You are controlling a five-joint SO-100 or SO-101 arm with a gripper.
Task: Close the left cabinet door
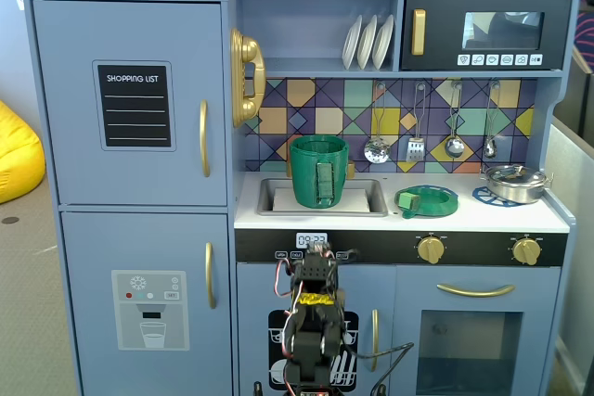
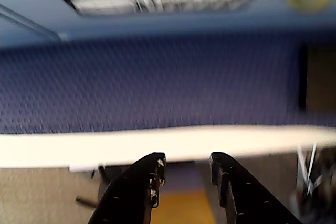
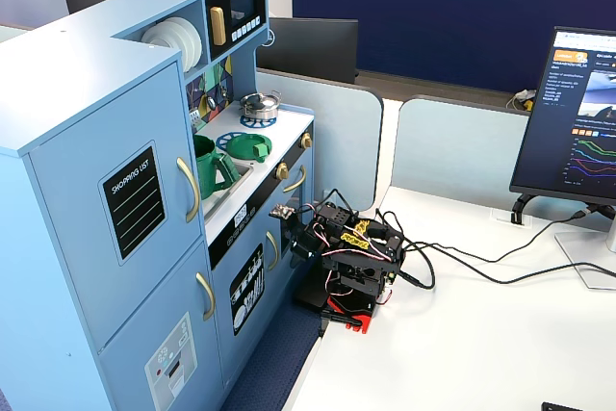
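Observation:
The left cabinet door (image 1: pixel 130 104) is light blue with a black "SHOPPING LIST" panel and a curved gold handle (image 1: pixel 204 138). It lies flush with the cabinet front in both fixed views (image 3: pixel 125 209). My arm (image 3: pixel 351 257) is folded low on the white table, in front of the kitchen's lower middle doors and to the right of that door (image 1: pixel 311 322). In the wrist view my gripper (image 2: pixel 187 158) points down past the table edge (image 2: pixel 157 145). Its black fingers (image 2: pixel 149 182) stand apart with nothing between them. It touches nothing.
Below the door is a blue door with an ice dispenser graphic (image 1: pixel 148 308). A gold phone (image 1: pixel 246 76), a green pitcher (image 1: pixel 318 172) in the sink and a microwave (image 1: pixel 487 30) lie right of it. Cables (image 3: pixel 462 262) and a monitor (image 3: pixel 577 117) are on the table.

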